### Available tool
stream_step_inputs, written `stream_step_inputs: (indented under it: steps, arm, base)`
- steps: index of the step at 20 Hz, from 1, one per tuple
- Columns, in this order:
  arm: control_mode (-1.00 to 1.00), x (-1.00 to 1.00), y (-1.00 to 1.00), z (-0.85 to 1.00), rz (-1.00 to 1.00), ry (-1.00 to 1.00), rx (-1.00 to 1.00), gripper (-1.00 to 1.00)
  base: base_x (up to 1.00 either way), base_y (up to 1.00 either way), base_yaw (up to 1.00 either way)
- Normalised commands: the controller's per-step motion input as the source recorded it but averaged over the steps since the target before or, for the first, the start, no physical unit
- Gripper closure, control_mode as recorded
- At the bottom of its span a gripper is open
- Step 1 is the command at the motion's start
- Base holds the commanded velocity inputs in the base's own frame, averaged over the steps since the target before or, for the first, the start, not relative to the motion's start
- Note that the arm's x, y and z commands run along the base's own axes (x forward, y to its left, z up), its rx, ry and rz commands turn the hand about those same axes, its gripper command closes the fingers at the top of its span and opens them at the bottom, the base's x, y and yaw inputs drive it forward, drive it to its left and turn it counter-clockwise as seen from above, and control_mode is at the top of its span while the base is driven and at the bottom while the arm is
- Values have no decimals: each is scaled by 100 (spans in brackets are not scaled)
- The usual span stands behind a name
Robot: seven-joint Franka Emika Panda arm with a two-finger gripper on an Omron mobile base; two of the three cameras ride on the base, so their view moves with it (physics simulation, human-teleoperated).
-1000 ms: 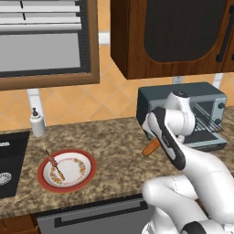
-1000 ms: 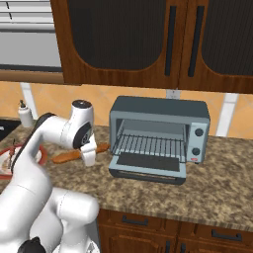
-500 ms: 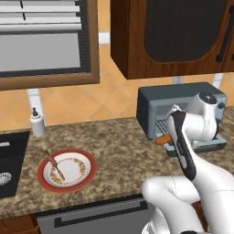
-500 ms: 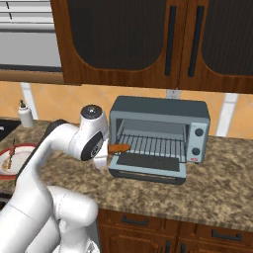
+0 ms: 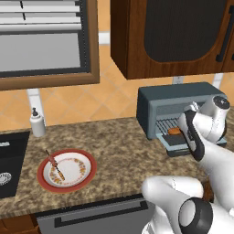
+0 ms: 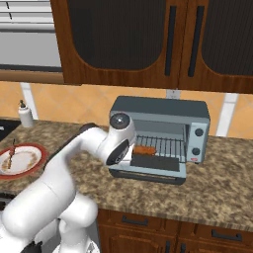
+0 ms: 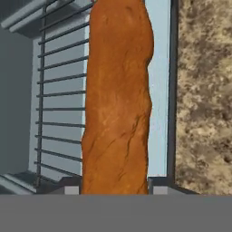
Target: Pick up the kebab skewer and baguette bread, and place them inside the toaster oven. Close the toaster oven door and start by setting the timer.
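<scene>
On the granite counter's left, the kebab skewer (image 5: 55, 166) lies across a red-rimmed plate (image 5: 84, 179) near the sink (image 5: 9, 160) w/ a soap bottle (image 5: 37, 122) behind. Far right, the toaster oven (image 6: 159, 136) stands w/ its door (image 6: 153, 164) dropped open. At its mouth the gripper (image 6: 134, 151) is clamped on the baguette bread (image 7: 118, 99), loaf held lengthwise over the wire rack (image 7: 61, 99) and door edge.
</scene>
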Motion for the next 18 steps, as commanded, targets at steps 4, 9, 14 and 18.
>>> stream_step_inputs:
  steps: [4,9,14,18]
  arm:
    - [-100,93,-63,2,-2,0,13,100]
    - [-100,83,-46,0,3,5,1,100]
    - [-100,46,-10,-16,0,1,0,100]
    - [-100,27,-5,-37,0,0,0,100]
  base:
    - [0,0,0]
    - [0,0,0]
    - [0,0,0]
    - [0,0,0]
